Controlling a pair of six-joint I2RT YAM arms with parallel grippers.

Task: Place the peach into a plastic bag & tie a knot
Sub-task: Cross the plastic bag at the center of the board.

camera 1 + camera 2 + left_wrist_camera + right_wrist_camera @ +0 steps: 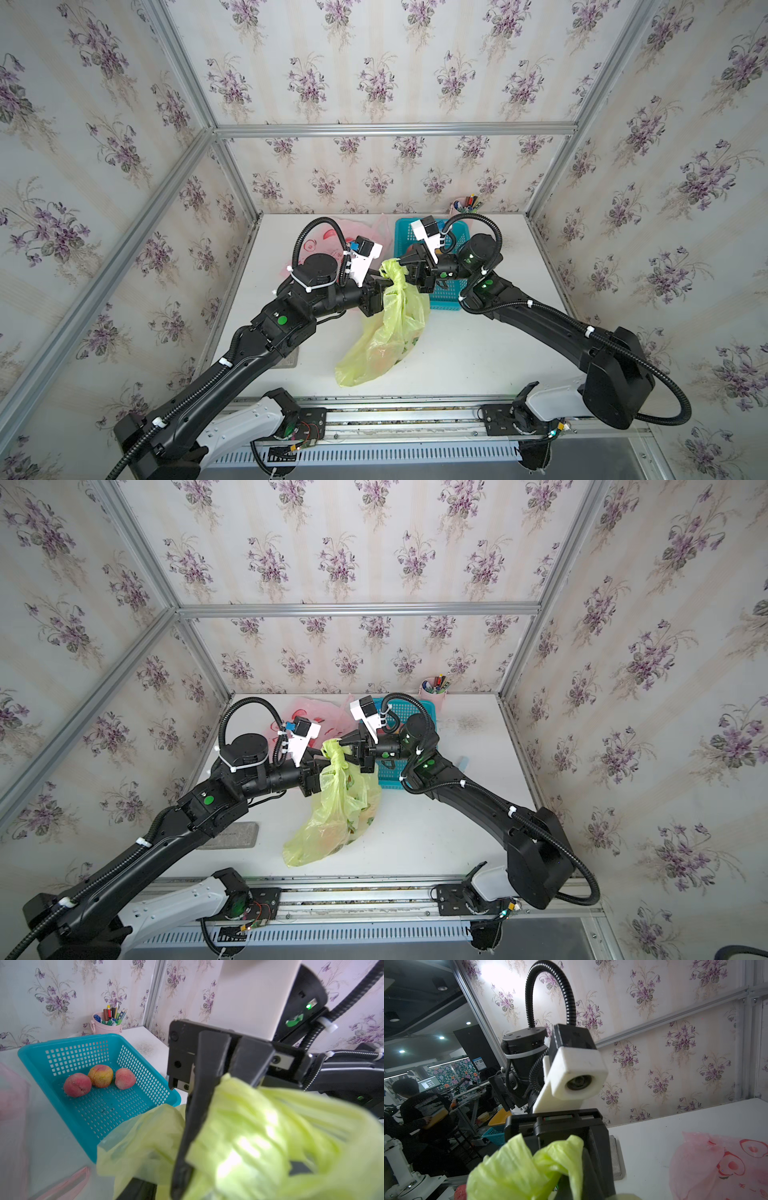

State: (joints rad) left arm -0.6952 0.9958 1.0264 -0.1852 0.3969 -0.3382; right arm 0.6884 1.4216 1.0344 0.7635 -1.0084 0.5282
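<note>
A yellow-green plastic bag (388,328) (334,808) hangs slanted from its gathered top, clear of the white table. A peach (380,357) (330,833) shows faintly through the film at its low end. My right gripper (401,263) (343,744) is shut on the bag's top handle (558,1153). My left gripper (384,286) (326,769) straddles the bunched neck just below it. In the left wrist view the crumpled bag (249,1136) covers the left jaws, so their gap is hidden. One of the right gripper's fingers (209,1068) reaches into the film.
A teal basket (446,297) (31,1051) behind the right gripper holds three peaches (77,1084). A pink bag (324,239) (716,1163) lies at the back left. A pink pen cup (434,688) stands by the back wall. A grey pad (228,835) lies under the left arm.
</note>
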